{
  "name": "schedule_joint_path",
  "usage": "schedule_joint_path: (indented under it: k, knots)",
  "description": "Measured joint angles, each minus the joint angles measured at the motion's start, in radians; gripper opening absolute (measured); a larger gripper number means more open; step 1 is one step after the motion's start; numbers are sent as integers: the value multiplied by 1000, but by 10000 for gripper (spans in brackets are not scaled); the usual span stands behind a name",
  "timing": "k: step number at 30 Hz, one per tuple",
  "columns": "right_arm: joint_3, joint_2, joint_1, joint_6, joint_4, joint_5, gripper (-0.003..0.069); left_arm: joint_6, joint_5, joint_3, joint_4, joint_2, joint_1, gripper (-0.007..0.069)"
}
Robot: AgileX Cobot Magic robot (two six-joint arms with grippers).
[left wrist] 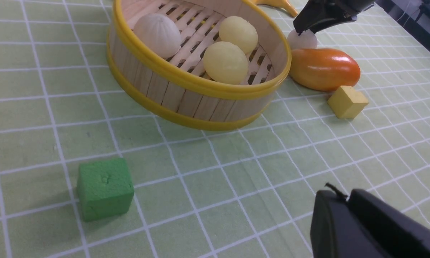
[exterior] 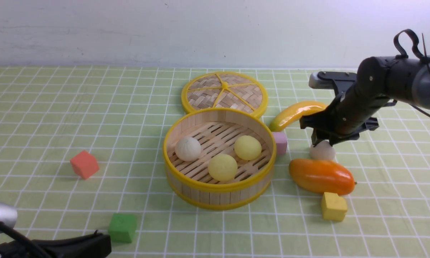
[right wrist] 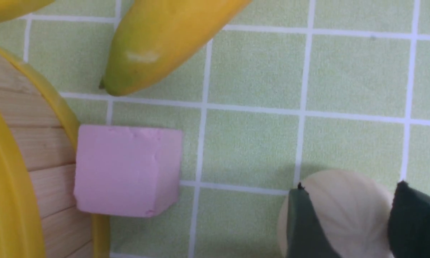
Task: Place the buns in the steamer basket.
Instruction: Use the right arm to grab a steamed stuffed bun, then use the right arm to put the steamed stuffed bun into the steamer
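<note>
Pale green gridded cloth point(exterior: 146, 229), round yellow-rimmed slatted bamboo steamer basket point(exterior: 220, 195).

My right arm point(exterior: 371, 84) is mostly black and shiny, with smooth, rounded parts. Near its far end is a wide silver-gray ring point(exterior: 429, 85), shiny like metal. A thick black strap point(exterior: 406, 36) makes a loop on top, and a thin black cable point(exterior: 427, 115) hangs below. My right pincer point(right wrist: 347, 209) has two dark fingers. On my left side, I have a round silver part point(exterior: 5, 214), a black cable point(exterior: 17, 233) and a chunky black piece point(exterior: 80, 245).
</note>
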Motion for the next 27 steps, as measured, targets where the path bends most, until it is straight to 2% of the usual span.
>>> schedule_joint_path:
  k: [10, 13, 18, 25, 27]
  knots:
    - [0, 0, 0, -42, -8, 31, 61, 0, 0, 0, 0, 0, 0, 60]
    - [0, -17, 3, -63, -8, 46, 11, 0, 0, 0, 0, 0, 0, 65]
    - [-19, -103, 41, -94, 29, 77, 7, 0, 0, 0, 0, 0, 0, 71]
    - [-130, -132, 213, -235, 227, -22, 13, 0, 0, 0, 0, 0, 0, 78]
    - [-134, -116, 235, -246, 241, -50, 15, 0, 0, 0, 0, 0, 0, 79]
